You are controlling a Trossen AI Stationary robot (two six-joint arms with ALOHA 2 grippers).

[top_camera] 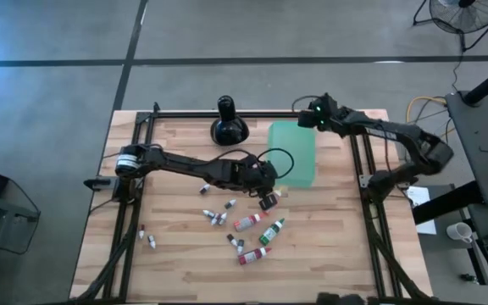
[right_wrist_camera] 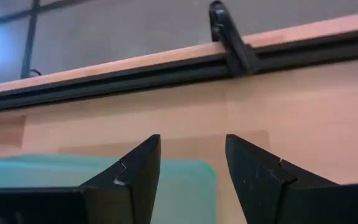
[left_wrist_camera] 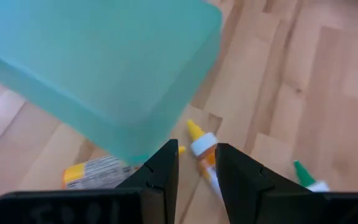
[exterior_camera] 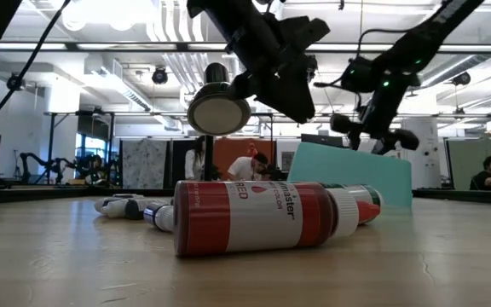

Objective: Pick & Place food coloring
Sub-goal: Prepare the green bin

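Observation:
Several food coloring bottles (top_camera: 246,229) lie on their sides on the wooden table, among them a red one (exterior_camera: 262,217) and a green one (top_camera: 271,230). My left gripper (top_camera: 267,197) hovers clear of the table by the near left corner of the teal plastic sheet (top_camera: 296,152). It is open by a narrow gap. Beyond that gap, in the left wrist view, a yellow-tipped bottle (left_wrist_camera: 201,145) lies on the wood, untouched. Another yellow bottle (left_wrist_camera: 98,172) lies partly under the sheet's edge. My right gripper (top_camera: 303,120) hangs open over the sheet's far right corner (right_wrist_camera: 92,177).
A black bulbous long-necked object (top_camera: 228,125) stands at the far edge, left of the sheet. A black rail (right_wrist_camera: 166,68) with a clamp (right_wrist_camera: 225,31) runs along the far edge. Small vials (top_camera: 146,237) lie near the left side. People stand in the room behind.

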